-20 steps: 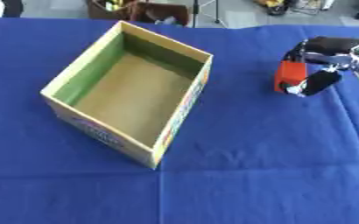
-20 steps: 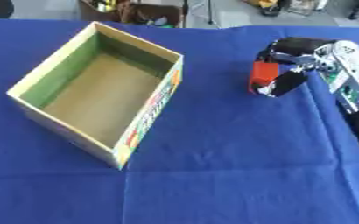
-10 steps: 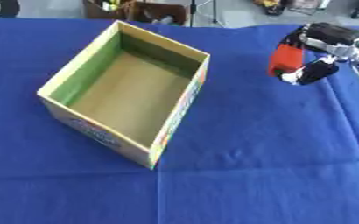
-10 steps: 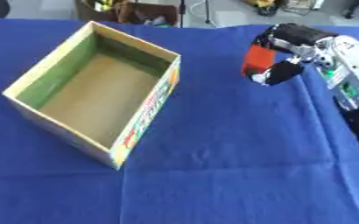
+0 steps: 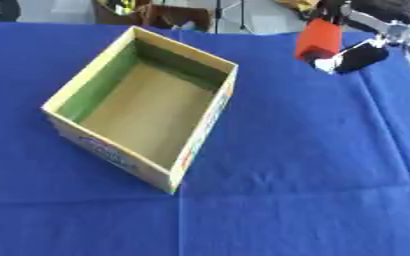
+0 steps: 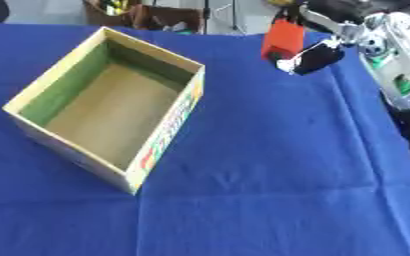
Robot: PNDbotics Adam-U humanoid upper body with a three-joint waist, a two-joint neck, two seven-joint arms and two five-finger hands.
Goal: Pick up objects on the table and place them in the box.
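An open cardboard box (image 5: pixel 204 62) with a green inner wall and a brown floor stands on the blue cloth at the left; nothing shows inside it. My right hand (image 6: pixel 318 54) comes in from the upper right and is shut on a small orange-red block (image 6: pixel 284 37), which it holds in the air above the cloth, to the right of the box's far corner. The thumb (image 5: pixel 355 56) presses the block's lower right side. My left hand shows in neither view.
The blue cloth (image 5: pixel 296 165) covers the whole table. My right forearm (image 6: pixel 397 55), silver with green marks, runs along the right edge. Beyond the table's far edge are stands and clutter (image 5: pixel 160 12).
My right hand has lifted the orange-red block off the cloth and carried it up and slightly left, toward the box. The box has stayed in place.
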